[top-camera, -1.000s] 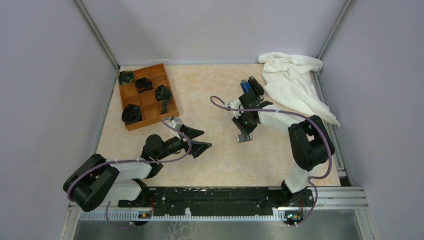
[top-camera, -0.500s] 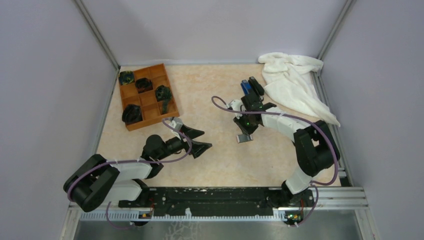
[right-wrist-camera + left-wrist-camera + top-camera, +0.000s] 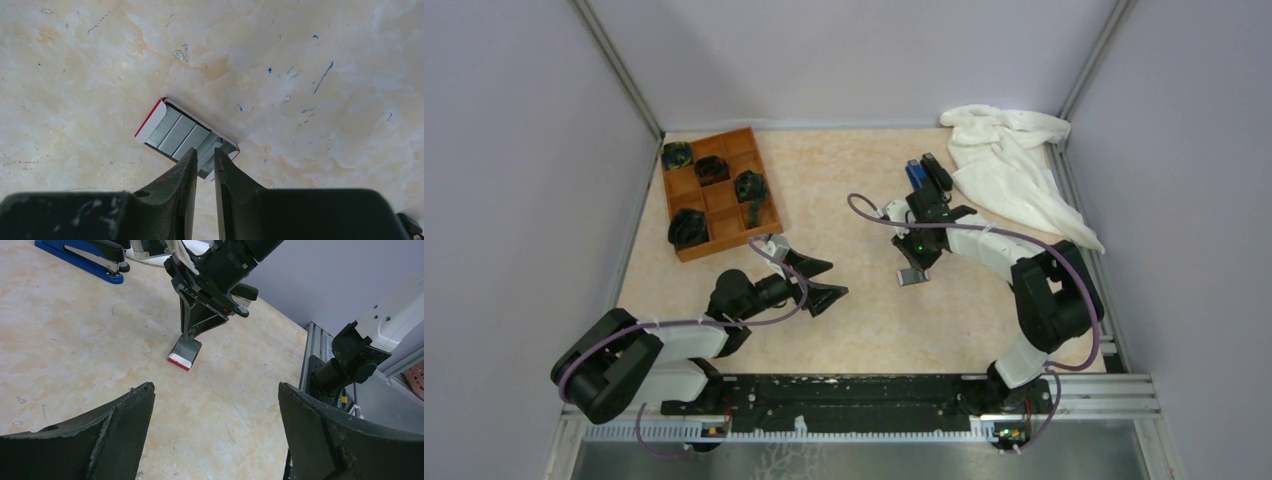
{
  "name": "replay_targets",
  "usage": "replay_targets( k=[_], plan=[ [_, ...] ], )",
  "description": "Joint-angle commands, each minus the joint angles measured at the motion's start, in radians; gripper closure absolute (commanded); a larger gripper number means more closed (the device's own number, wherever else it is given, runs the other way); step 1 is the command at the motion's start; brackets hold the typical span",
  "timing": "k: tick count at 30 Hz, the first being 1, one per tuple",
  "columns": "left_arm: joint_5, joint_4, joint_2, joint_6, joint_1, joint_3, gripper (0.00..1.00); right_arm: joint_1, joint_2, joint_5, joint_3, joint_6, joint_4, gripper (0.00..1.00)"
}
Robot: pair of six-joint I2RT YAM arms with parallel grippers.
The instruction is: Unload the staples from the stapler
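A small white-and-red box (image 3: 149, 126) lies open on the table, with silvery staples (image 3: 176, 133) in strips inside. My right gripper (image 3: 205, 152) points down into it, its jaws narrowed onto one strip at the box's near end. The same box (image 3: 912, 277) shows under the right gripper (image 3: 913, 266) in the top view, and the box (image 3: 184, 354) shows again in the left wrist view. The black stapler (image 3: 937, 173) lies at the back beside a blue stapler (image 3: 914, 172). My left gripper (image 3: 829, 281) hovers open and empty at mid-table.
An orange compartment tray (image 3: 724, 245) with several dark objects stands at the back left. A crumpled white cloth (image 3: 1014, 170) covers the back right corner. The blue stapler (image 3: 82, 257) lies past the right arm in the left wrist view.
The right gripper's jaws have narrowed over the box, and its elbow has swung a little to the right. The left arm has not moved.
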Motion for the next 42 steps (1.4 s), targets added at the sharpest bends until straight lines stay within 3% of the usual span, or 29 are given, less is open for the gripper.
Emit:
replay_targets(
  k=[1, 30, 33, 36, 42],
  plan=[
    [-0.004, 0.02, -0.007, -0.003, 0.002, -0.004, 0.02, 0.01, 0.011, 0.021, 0.002, -0.008, 0.001, 0.81],
    [-0.002, 0.023, -0.004, -0.005, 0.002, 0.001, 0.02, 0.01, 0.066, 0.044, 0.008, -0.009, -0.008, 0.79],
    [-0.001, 0.023, -0.002, -0.004, 0.002, 0.003, 0.02, 0.01, 0.062, 0.041, 0.01, -0.009, -0.008, 0.81],
    [0.001, 0.023, -0.002, -0.005, 0.002, 0.005, 0.02, 0.01, 0.051, 0.04, 0.009, -0.01, -0.006, 0.91],
    [0.004, 0.025, 0.004, -0.008, 0.002, 0.009, 0.02, 0.01, 0.044, 0.041, 0.009, -0.01, -0.004, 0.95]
  ],
)
